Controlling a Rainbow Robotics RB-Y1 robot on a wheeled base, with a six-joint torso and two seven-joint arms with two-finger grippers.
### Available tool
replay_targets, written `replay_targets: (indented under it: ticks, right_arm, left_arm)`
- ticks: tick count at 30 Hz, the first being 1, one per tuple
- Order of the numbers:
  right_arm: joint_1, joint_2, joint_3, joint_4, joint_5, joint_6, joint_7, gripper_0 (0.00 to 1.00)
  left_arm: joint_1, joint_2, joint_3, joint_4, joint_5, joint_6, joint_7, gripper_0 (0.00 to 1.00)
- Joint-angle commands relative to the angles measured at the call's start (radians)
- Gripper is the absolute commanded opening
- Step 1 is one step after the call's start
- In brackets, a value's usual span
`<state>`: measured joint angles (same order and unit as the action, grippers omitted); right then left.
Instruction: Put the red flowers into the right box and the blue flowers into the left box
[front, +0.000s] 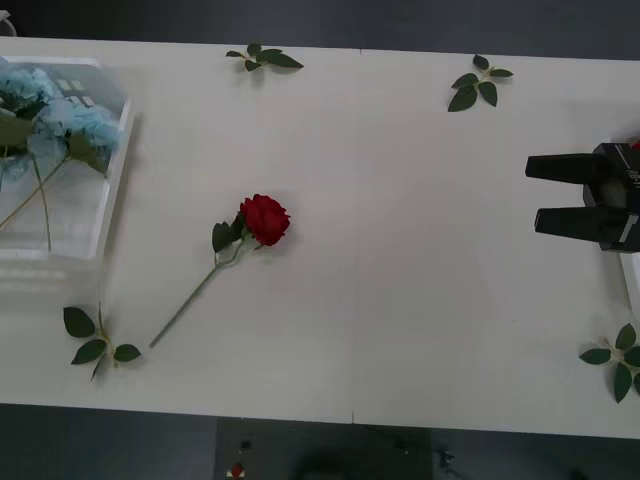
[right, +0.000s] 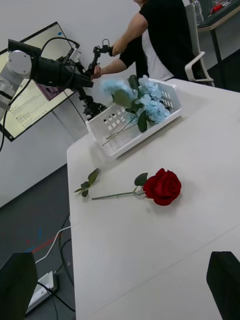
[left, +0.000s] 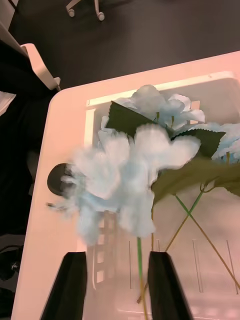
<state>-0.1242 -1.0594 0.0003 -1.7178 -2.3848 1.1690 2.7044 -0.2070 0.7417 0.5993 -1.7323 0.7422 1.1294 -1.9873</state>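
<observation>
At frame centre we see one red flower (front: 264, 219) lying on the table (front: 400, 300), well apart from our right gripper (front: 533, 194), open and empty at right. Our left gripper (left: 117, 285), open, empty, hovers over blue flowers (left: 125, 170) in the left box (front: 95, 235).

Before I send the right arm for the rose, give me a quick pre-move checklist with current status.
1. Red rose lying free on the table, nothing on it: ok.
2. Right gripper open, holding nothing, at the table's right side: ok.
3. Path from right gripper to rose free of leaf sprigs: ok.
4. Left gripper over the left basket, fingers open, a blurred blue flower just beyond them; released just now: ok.
5. Other blue flowers inside the left basket: ok.
6. Right box room for the rose: cannot tell, just its edge is visible.
</observation>
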Motion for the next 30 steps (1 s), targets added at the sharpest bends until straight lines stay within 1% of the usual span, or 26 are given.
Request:
replay_targets:
  ticks: [1, 4, 7, 9, 12, 16, 19, 20, 21, 22, 25, 30]
  right_arm:
    - [-0.011, -0.002, -0.013, -0.005, -0.014, 0.004, 0.001, 1.00]
    - [-0.011, -0.002, -0.013, -0.005, -0.014, 0.004, 0.001, 1.00]
    - [-0.011, -0.002, -0.013, -0.005, -0.014, 0.004, 0.001, 1.00]
    - [-0.011, -0.002, -0.013, -0.005, -0.014, 0.004, 0.001, 1.00]
    - [-0.011, -0.002, -0.013, -0.005, -0.014, 0.004, 0.001, 1.00]
    - [-0.011, -0.002, -0.013, -0.005, -0.014, 0.004, 0.001, 1.00]
    - [-0.011, -0.002, -0.013, -0.005, -0.014, 0.004, 0.001, 1.00]
    - [-0.011, -0.002, -0.013, -0.005, -0.014, 0.004, 0.001, 1.00]
    - [-0.011, -0.002, -0.013, -0.005, -0.014, 0.004, 0.001, 1.00]
    - [-0.011, -0.002, -0.013, -0.005, -0.014, 0.004, 0.001, 1.00]
    - [-0.011, -0.002, -0.013, -0.005, -0.014, 0.004, 0.001, 1.00]
    - [-0.011, -0.002, -0.013, -0.005, -0.014, 0.004, 0.001, 1.00]
  left_arm:
    - [-0.011, 0.019, -0.021, -0.019, 0.011, -0.008, -0.027, 0.69]
    - [-0.011, 0.019, -0.042, -0.035, 0.028, 0.013, -0.036, 0.70]
    - [-0.011, 0.018, -0.069, -0.096, 0.068, 0.113, -0.047, 0.70]
    - [-0.017, 0.016, -0.104, -0.161, 0.121, 0.190, -0.045, 0.70]
    - [-0.042, 0.016, -0.188, -0.204, 0.166, 0.204, -0.027, 0.70]
    - [-0.091, 0.016, -0.331, -0.205, 0.175, 0.202, 0.038, 0.70]
    - [-0.120, 0.011, -0.435, -0.202, 0.164, 0.190, 0.047, 0.71]
    - [-0.135, 0.005, -0.483, -0.199, 0.147, 0.188, 0.048, 0.73]
    - [-0.143, -0.002, -0.516, -0.194, 0.135, 0.187, 0.047, 0.78]
    - [-0.158, -0.019, -0.576, -0.190, 0.101, 0.176, 0.044, 0.88]
    - [-0.189, -0.059, -0.668, -0.165, 0.026, 0.167, 0.038, 1.00]
    - [-0.243, -0.133, -0.785, -0.076, -0.096, 0.138, 0.007, 1.00]
